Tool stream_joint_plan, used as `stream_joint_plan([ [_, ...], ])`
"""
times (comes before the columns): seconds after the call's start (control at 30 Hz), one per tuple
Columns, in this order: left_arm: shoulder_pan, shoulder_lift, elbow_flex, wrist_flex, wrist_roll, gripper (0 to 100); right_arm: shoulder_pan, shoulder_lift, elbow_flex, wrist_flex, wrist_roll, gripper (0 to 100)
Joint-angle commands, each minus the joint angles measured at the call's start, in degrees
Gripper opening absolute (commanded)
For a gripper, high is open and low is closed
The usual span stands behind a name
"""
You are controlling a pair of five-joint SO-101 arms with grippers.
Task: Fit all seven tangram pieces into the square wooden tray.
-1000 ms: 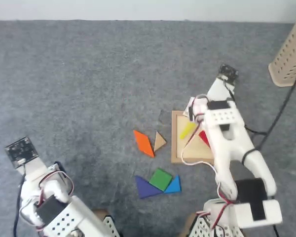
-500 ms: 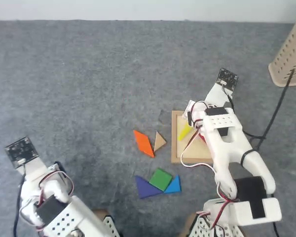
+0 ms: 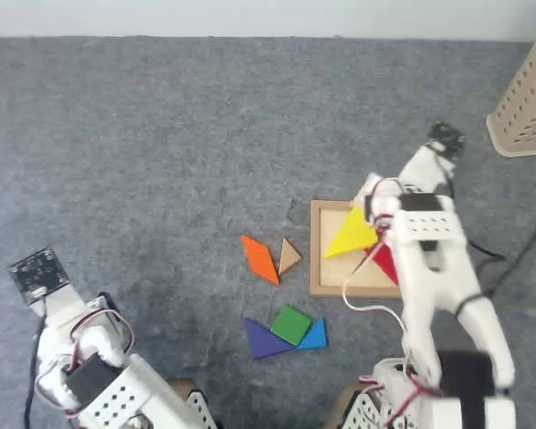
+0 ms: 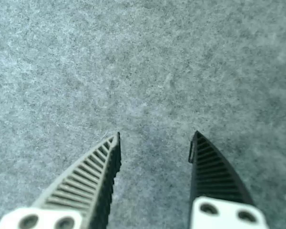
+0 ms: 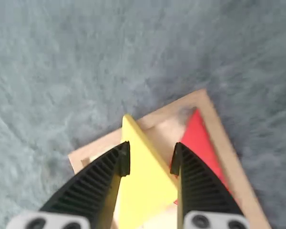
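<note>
- Step in hand: seating the yellow triangle [image 3: 351, 237] in the square wooden tray [image 3: 316, 261]. My read is two of seven pieces are in and five are still to go.
- Tray contents: the yellow triangle and a red triangle [image 3: 387, 264], meeting only near a corner of the yellow one. I can't tell whether yellow overlaps red.
- In the right wrist view one corner of the yellow triangle [image 5: 143, 179] looks to ride on or over the tray rim [image 5: 181, 102], so it's probably not seated flat. The red triangle [image 5: 199, 138] lies along the adjacent rim.
- The right gripper [image 5: 150, 160] is directly above the yellow triangle with its fingers apart, nothing clamped, and yellow showing in the gap. I can't tell whether the tips touch the piece.
- Next move, as I judge it: nudge yellow off the rim so it drops flush beside red, then go for the loose pieces.
- Loose pieces on the table [image 3: 161, 134], just beside the tray: an orange parallelogram [image 3: 260, 258] touching a tan triangle [image 3: 289, 256].
- Nearer the arm bases there is a cluster of three in contact: a green square [image 3: 291, 324], a purple triangle [image 3: 263, 340] and a blue triangle [image 3: 315, 337].
- The left gripper [image 4: 156, 138] has its fingers wide apart over bare table, holding nothing, well apart from every piece.
- A beige perforated container [image 3: 527, 98] stands at the table's far corner; its contents aren't visible.
</note>
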Motion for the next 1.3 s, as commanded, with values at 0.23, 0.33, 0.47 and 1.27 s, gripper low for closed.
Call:
stream_joint_plan([
  [0.23,0.1,-0.6,-1.1,0.2,0.5,23,-8.1,-9.4,0.4,-3.2,28.8,0.4],
  [0.33,0.1,-0.6,-1.1,0.2,0.5,23,-15.2,-5.3,0.8,-3.6,47.9,0.9],
  [0.47,0.1,-0.6,-1.1,0.2,0.5,23,-17.7,2.9,-1.4,-4.7,52.7,1.3],
  [1.27,0.1,-0.6,-1.1,0.2,0.5,23,-7.5,19.6,-6.2,-4.4,56.7,1.2],
])
